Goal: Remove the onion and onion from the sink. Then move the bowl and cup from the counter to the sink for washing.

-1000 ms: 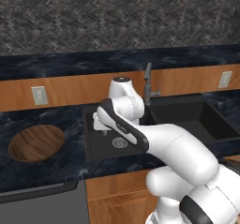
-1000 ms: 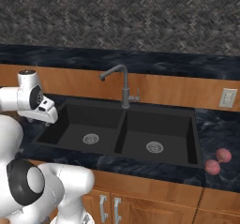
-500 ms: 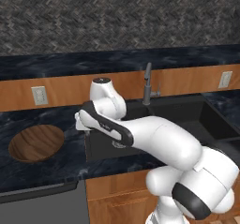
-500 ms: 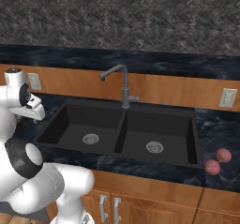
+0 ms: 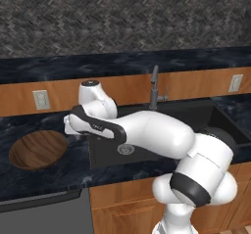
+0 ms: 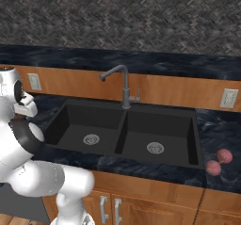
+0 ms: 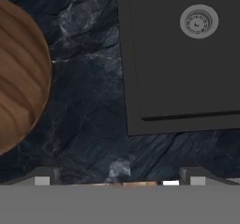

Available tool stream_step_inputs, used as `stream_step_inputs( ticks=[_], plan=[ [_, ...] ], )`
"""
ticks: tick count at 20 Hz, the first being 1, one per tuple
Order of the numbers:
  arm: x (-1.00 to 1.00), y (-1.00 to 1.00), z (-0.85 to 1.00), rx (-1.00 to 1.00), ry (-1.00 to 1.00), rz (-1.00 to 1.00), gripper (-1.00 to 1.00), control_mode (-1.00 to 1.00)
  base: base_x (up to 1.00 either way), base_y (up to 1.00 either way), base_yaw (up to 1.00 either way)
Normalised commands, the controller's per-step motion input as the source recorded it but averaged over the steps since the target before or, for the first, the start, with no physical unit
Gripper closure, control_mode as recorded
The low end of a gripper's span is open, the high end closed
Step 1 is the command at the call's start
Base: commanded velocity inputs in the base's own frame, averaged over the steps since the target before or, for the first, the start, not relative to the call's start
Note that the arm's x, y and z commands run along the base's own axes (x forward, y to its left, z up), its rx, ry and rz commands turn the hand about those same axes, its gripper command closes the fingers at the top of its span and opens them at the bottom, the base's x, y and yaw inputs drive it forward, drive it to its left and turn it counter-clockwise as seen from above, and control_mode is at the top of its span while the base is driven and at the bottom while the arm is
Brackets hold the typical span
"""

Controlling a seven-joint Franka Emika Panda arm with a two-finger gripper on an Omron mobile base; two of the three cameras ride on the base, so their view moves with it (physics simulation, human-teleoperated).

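The wooden bowl [image 5: 37,150] sits on the dark counter left of the sink [image 5: 105,152], and its rim fills the left edge of the hand view [image 7: 18,78]. My gripper [image 5: 68,129] hangs open and empty over the counter strip between the bowl and the sink's left basin [image 7: 178,78]; in the hand view the gripper [image 7: 119,181] has its fingertips [image 7: 42,180] wide apart. Both onions [image 6: 224,156] [image 6: 213,167] lie side by side on the counter right of the sink [image 6: 52,125]. The basins hold nothing. The cup is out of view.
A grey gooseneck faucet [image 6: 123,85] stands behind the divider between the basins. Wall outlets [image 6: 34,81] [image 6: 229,98] sit on the wooden backsplash. A grey appliance front [image 5: 44,213] lies below the counter under the bowl.
The arm has swung left, from above the left basin to the counter beside the bowl. The gripper stayed open. Onions and bowl have not moved.
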Motion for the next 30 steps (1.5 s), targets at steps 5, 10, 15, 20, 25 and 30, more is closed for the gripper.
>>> stream_step_inputs(
  ticks=[5,10,15,20,25,30],
  plan=[
    [0.23,0.29,-0.12,0.00,0.00,0.00,-1.00,-1.00,0.00,0.00,0.00],
    [0.22,0.32,-0.19,0.00,0.00,0.00,-1.00,-1.00,0.00,0.00,0.00],
    [0.20,0.19,-0.20,0.01,0.00,0.00,-1.00,-1.00,0.00,0.00,0.00],
    [0.16,0.16,-0.21,0.02,0.00,0.00,-1.00,-1.00,0.00,0.00,0.00],
    [0.18,0.21,-0.25,0.04,0.00,0.00,-1.00,-1.00,0.00,0.00,0.00],
    [0.16,0.18,-0.26,0.05,0.00,0.00,-1.00,-1.00,0.00,0.00,0.00]
  ],
)
